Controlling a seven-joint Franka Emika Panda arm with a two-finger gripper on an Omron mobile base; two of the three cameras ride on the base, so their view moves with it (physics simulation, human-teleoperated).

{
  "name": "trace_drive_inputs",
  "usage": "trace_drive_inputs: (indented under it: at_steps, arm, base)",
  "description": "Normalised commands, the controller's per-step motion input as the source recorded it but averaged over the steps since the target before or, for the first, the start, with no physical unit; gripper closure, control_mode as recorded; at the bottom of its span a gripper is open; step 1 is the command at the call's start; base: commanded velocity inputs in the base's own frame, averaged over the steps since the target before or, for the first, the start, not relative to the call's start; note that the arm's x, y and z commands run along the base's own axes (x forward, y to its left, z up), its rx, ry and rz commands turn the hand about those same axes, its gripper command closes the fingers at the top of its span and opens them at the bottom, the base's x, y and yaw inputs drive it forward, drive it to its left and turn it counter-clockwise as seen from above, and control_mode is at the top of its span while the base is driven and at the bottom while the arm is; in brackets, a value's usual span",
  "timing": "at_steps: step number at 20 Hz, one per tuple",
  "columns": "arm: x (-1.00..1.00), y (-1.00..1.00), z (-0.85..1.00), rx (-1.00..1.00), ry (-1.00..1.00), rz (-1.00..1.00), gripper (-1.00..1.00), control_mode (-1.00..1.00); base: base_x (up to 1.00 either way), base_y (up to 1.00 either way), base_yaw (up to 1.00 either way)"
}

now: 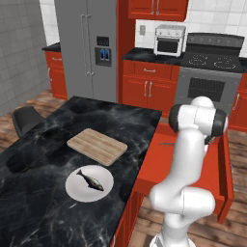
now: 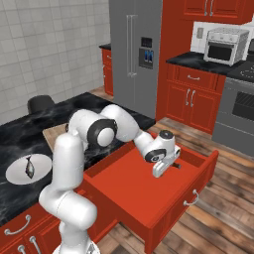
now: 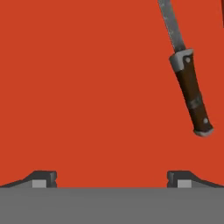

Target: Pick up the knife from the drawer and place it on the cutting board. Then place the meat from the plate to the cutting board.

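Observation:
The red drawer (image 2: 130,191) stands pulled out, and my gripper (image 3: 111,179) hangs over its red floor (image 3: 87,87), open with nothing between the fingers. The knife (image 3: 191,97), dark handle and grey blade, lies flat on the drawer floor to the upper right of the fingertips in the hand view, apart from them. In the right base view the gripper (image 2: 162,172) points down into the drawer, with the knife (image 2: 176,166) just beside it. The tan cutting board (image 1: 97,145) lies bare on the black island. In front of it the white plate (image 1: 72,189) holds the dark fish (image 1: 90,180).
The drawer's front panel (image 2: 186,208) with its metal handle juts out over the wooden floor. A black stool (image 1: 25,119) stands at the island's far left. Fridge (image 1: 87,48), oven (image 1: 208,83) and red cabinets (image 1: 147,89) line the back wall.

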Motion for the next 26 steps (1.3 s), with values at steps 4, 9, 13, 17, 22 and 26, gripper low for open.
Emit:
trace_drive_inputs:
  at_steps: [4, 9, 13, 17, 22, 26]
  arm:
    - [0.46, -0.02, -0.03, 0.01, -0.05, 0.23, -1.0, -1.0]
    - [0.43, 0.0, -0.13, 0.0, -0.07, 0.3, -1.0, -1.0]
    - [0.45, 0.0, -0.12, 0.0, -0.02, 0.3, -1.0, -1.0]
    - [0.23, 0.0, -0.1, 0.0, 0.0, 0.18, -1.0, -1.0]
    - [0.31, 0.0, -0.06, 0.0, 0.0, 0.05, -1.0, -1.0]
    - [0.34, 0.0, -0.05, 0.0, 0.0, 0.0, -1.0, -1.0]
  base:
    - [0.0, 0.0, 0.0]
    - [0.0, 0.0, 0.0]
    - [0.0, 0.0, 0.0]
    - [0.0, 0.0, 0.0]
    - [0.0, 0.0, 0.0]
    - [0.0, 0.0, 0.0]
